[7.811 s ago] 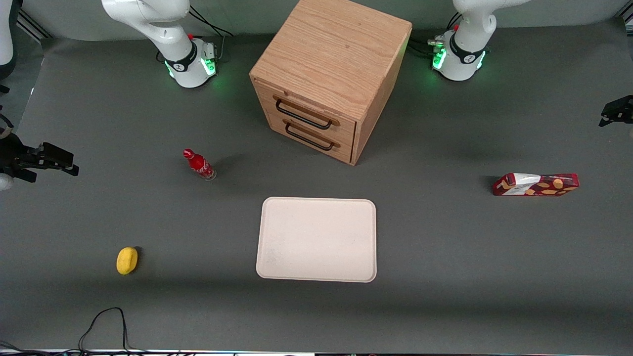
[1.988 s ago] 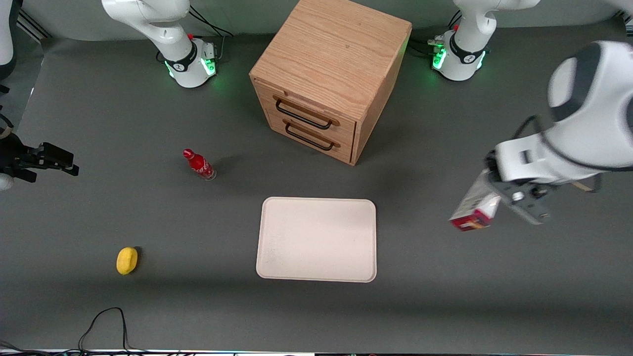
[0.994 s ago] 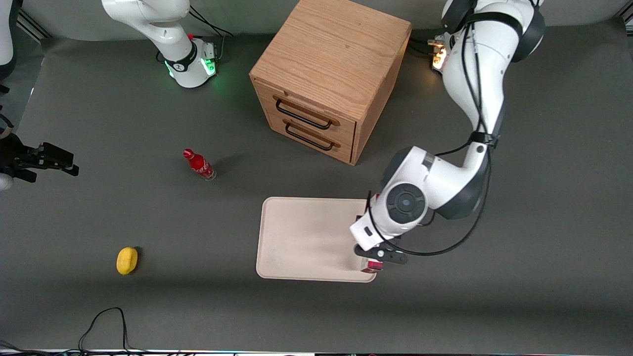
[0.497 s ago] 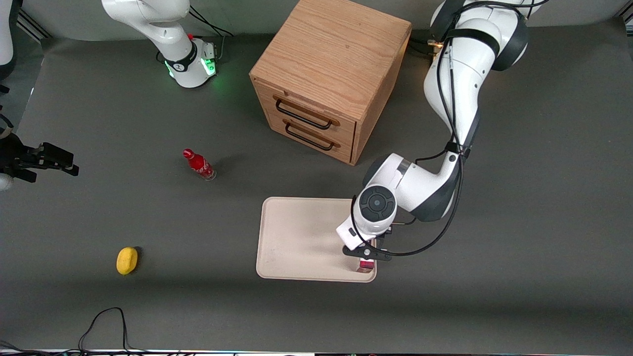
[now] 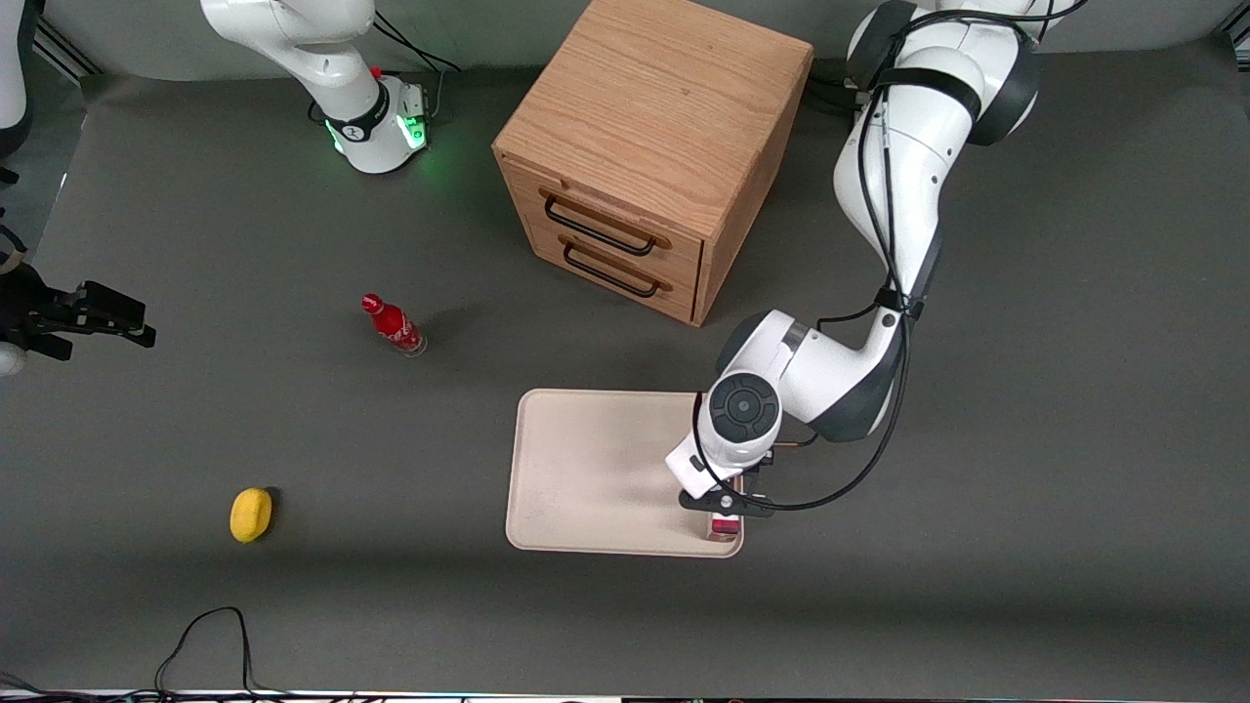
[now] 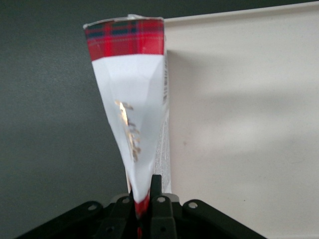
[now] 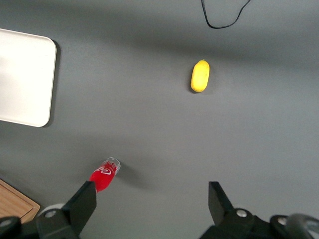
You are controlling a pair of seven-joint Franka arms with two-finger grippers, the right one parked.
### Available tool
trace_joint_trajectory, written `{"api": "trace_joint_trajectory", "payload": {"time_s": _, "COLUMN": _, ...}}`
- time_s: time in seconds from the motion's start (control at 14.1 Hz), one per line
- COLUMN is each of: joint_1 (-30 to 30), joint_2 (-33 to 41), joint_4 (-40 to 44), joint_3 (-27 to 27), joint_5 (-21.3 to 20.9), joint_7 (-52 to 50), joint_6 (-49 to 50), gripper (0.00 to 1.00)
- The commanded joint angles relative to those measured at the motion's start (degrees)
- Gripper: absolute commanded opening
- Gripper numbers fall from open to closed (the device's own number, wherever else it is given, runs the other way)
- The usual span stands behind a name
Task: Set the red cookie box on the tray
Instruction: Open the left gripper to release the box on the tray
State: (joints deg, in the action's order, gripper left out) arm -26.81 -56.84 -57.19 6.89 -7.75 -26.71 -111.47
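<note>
tray [image 7: 30,74]: we see two rounded corners and part of its flat cream-white surface, cut off by the frame edge, resting on the dark grey table [image 7: 149,124].
yellow object [image 7: 200,75]: a small oval yellow thing, lying on the table well apart from the tray.
red bottle [image 7: 103,176]: we see a small red bottle with white lettering and a clear base, apart from the tray.
black cable [image 7: 223,17]: a thin loop on the table, near the yellow object.
wooden cabinet [image 7: 15,199]: we catch only a corner of it.
</note>
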Motion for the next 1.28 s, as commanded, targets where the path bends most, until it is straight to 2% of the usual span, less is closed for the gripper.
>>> {"api": "trace_joint_trajectory", "payload": {"time_s": 0.0, "joint_1": -0.79, "joint_2": -0.64, "joint_4": 1.99, "joint_3": -0.56, "joint_5": -1.57, "joint_7": -1.41, "joint_6": 0.55, "gripper": 1.00}}
{"api": "trace_joint_trajectory", "payload": {"time_s": 0.64, "joint_1": 1.05, "joint_2": 2.34, "joint_4": 1.90, "joint_3": -0.47, "joint_5": -1.92, "joint_7": -0.62, "joint_6": 3.54, "gripper": 1.00}}
{"api": "trace_joint_trajectory", "payload": {"time_s": 1.07, "joint_1": 7.64, "joint_2": 15.86, "joint_4": -10.55, "joint_3": -0.38, "joint_5": -1.83, "joint_7": 4.74, "joint_6": 6.97, "gripper": 1.00}}
{"api": "trace_joint_trajectory", "payload": {"time_s": 1.21, "joint_1": 10.70, "joint_2": 23.84, "joint_4": -19.93, "joint_3": -0.30, "joint_5": -1.66, "joint_7": 7.27, "joint_6": 5.92, "gripper": 1.00}}
